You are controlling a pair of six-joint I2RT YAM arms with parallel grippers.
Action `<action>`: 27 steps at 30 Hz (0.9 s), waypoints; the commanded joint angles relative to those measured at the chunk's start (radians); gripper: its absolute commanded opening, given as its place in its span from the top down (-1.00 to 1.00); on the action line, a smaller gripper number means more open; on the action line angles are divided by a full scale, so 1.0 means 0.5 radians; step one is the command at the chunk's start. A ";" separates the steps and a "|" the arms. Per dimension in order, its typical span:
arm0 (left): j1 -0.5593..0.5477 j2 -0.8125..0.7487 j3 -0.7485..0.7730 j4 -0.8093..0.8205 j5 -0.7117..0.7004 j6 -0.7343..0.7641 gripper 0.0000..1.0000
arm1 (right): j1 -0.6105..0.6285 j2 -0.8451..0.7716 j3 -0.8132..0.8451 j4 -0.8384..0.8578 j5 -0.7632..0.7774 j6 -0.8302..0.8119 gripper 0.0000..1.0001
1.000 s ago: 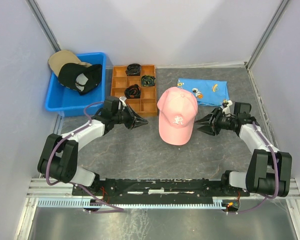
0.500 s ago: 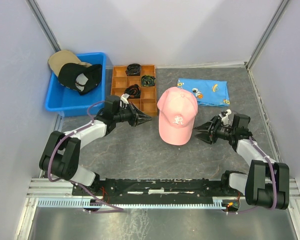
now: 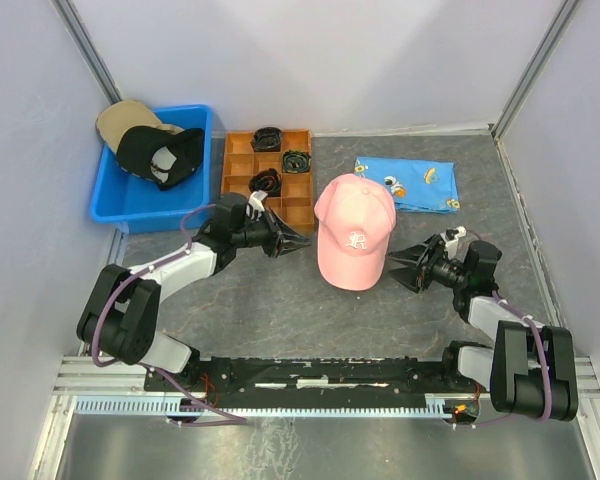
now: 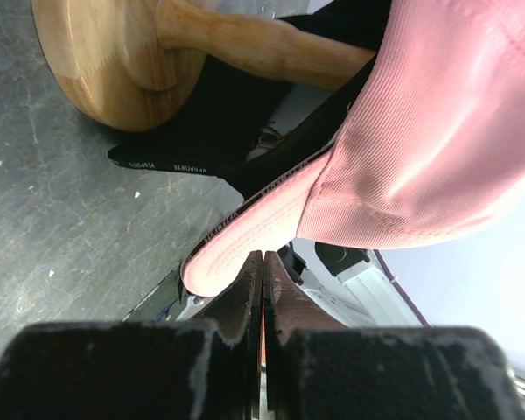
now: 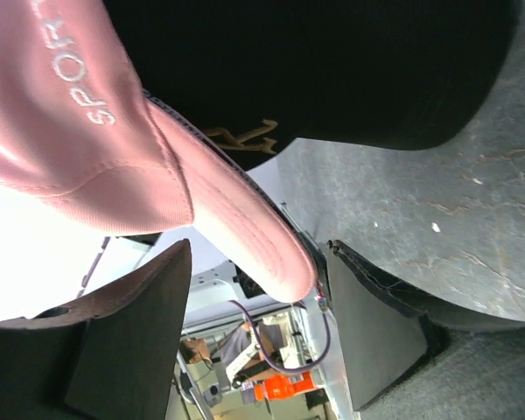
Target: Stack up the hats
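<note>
Left gripper [image 3: 300,243]: jaws pressed together, nothing between them; pink cap [image 3: 352,240] just ahead of tips. Right gripper [image 3: 398,268]: jaws spread wide, cap brim between them, not clamped.

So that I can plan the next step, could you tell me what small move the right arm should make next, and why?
Probably ease the right claw forward and close on the brim of the pink cap. It stands open, the brim's edge lies just ahead between its fingers, and the left claw is shut, holding nothing.
</note>
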 commanded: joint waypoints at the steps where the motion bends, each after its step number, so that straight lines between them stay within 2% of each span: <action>1: -0.065 -0.058 -0.013 0.040 0.016 -0.079 0.94 | 0.032 -0.012 -0.065 0.460 0.024 0.234 -0.43; 13: -0.167 -0.144 -0.067 0.023 -0.037 -0.122 0.94 | 0.411 -0.079 -0.141 0.450 0.299 0.255 -0.43; 19: -0.204 -0.145 -0.107 0.022 -0.063 -0.112 0.94 | 0.455 -0.084 -0.143 0.432 0.365 0.249 -0.35; 20: -0.208 -0.146 -0.109 0.022 -0.065 -0.109 0.94 | 0.455 -0.098 -0.144 0.413 0.377 0.241 -0.29; 22: -0.211 -0.152 -0.116 0.021 -0.069 -0.113 0.94 | 0.456 -0.148 -0.132 0.309 0.406 0.196 -0.06; 24: -0.212 -0.173 -0.122 0.016 -0.076 -0.114 0.94 | 0.455 -0.219 -0.102 0.059 0.434 0.102 0.26; 27: -0.214 -0.191 -0.127 -0.010 -0.079 -0.099 0.94 | 0.449 -0.362 -0.030 -0.297 0.506 -0.068 0.51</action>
